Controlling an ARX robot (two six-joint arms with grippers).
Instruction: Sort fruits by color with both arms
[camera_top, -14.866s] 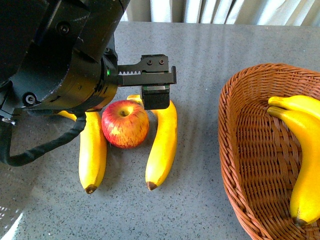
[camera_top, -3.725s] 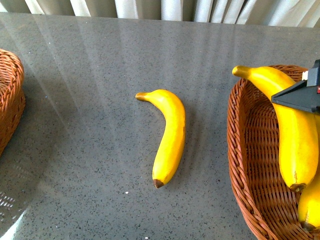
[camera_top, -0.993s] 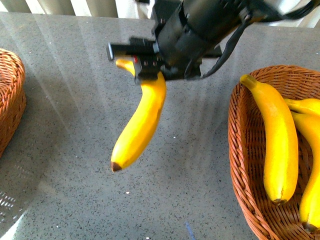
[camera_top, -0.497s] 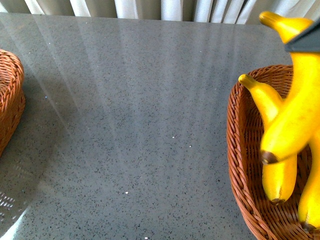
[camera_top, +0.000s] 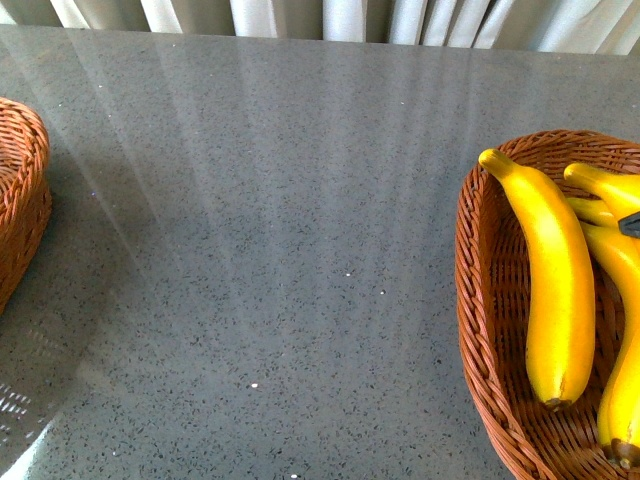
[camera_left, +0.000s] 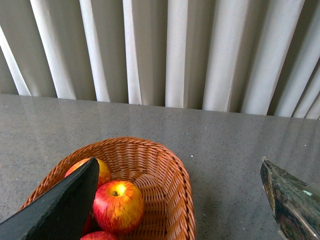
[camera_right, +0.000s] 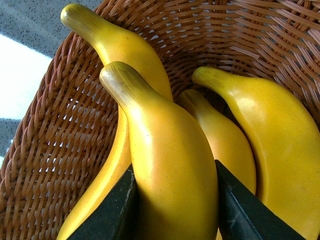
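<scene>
Right wrist view: right gripper (camera_right: 172, 210), dark fingers (camera_right: 107, 212) pressed to either side of one banana (camera_right: 170, 170) — clamped on it, low inside the right-hand wicker basket (camera_right: 45, 165), presumably so the fruit can be laid down among its own colour. Three further bananas (camera_right: 235, 145) lie around it in the same basket, touching it or nearly so; these crowd the spot and may hinder a clean release. Front view: the same basket (camera_top: 480, 300) at the right edge, bananas (camera_top: 550, 280) inside, only a dark sliver of the gripper visible; grey speckled table (camera_top: 270, 250) between the baskets. Left wrist view: left gripper (camera_left: 175, 210) spread wide, holding nothing, hanging above the left-hand basket (camera_left: 170, 170). Contents — red-and-yellow apples (camera_left: 118, 205), at least three. Pale curtain (camera_left: 165, 50) behind.
</scene>
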